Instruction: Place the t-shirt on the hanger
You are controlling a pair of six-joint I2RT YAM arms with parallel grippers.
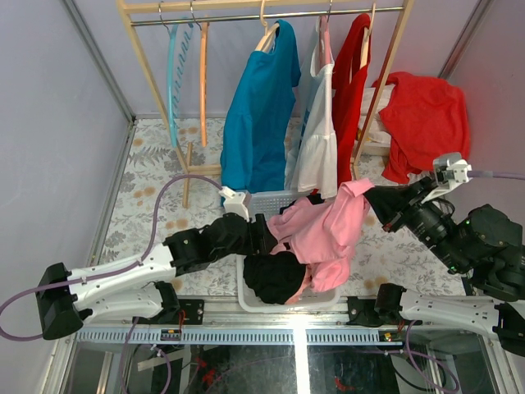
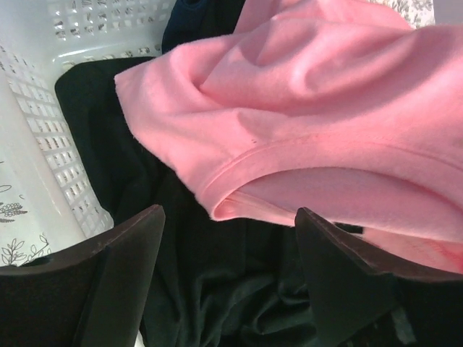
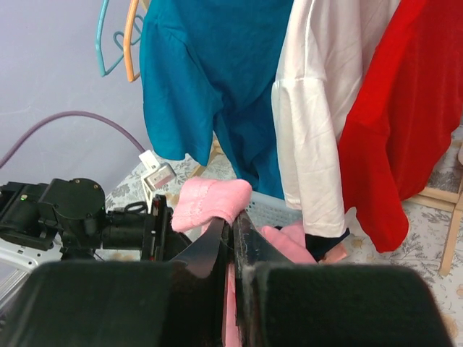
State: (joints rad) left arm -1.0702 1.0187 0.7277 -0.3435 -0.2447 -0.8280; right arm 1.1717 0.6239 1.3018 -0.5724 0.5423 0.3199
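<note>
We've got our left gripper (image 2: 228, 215) spread wide at lower frame, just under the t-shirt (image 2: 304, 108); right gripper (image 3: 232, 235) pinches it tight.

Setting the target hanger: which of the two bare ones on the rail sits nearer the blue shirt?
The orange hanger, thin and curved, hanging between the teal hanger and the blue shirt. The teal one hangs on its far side, away from the shirts.
</note>
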